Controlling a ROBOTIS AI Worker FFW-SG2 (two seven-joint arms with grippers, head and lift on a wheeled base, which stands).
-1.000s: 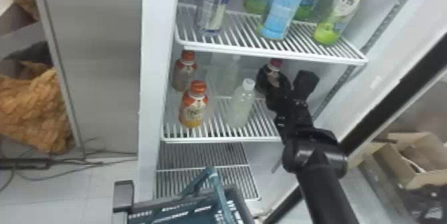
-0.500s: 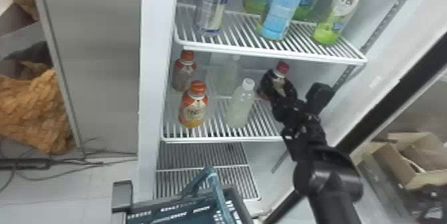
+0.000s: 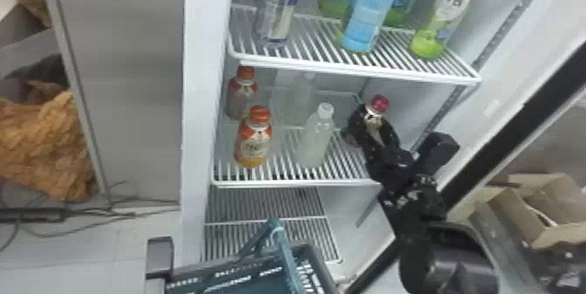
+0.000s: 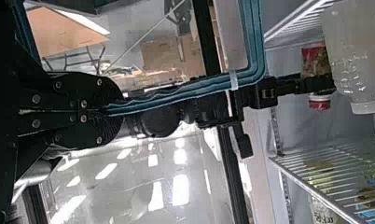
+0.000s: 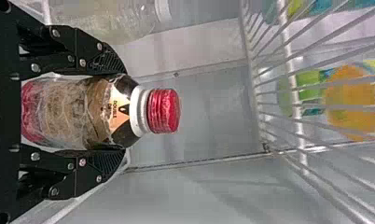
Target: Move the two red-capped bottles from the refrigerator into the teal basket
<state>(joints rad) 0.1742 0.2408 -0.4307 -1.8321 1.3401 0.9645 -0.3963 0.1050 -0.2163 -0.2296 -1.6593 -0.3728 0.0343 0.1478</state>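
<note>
Right end effector [image 5: 124,112] pinches red-capped, brown-labelled plastic bottle [image 5: 64,112]; left end effector [image 4: 120,110] clamps teal basket handle [image 4: 185,95]. Bottle likely slick, moderately heavy; grip mid-body.

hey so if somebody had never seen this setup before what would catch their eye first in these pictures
Probably the red-capped bottle, clamped in the right gripper at the right side of the shelf with the orange-capped bottles. Next might be the tall light-blue bottle on the shelf above. The teal basket also stands out at the head view's bottom edge, its handle pinched in the left gripper.
</note>
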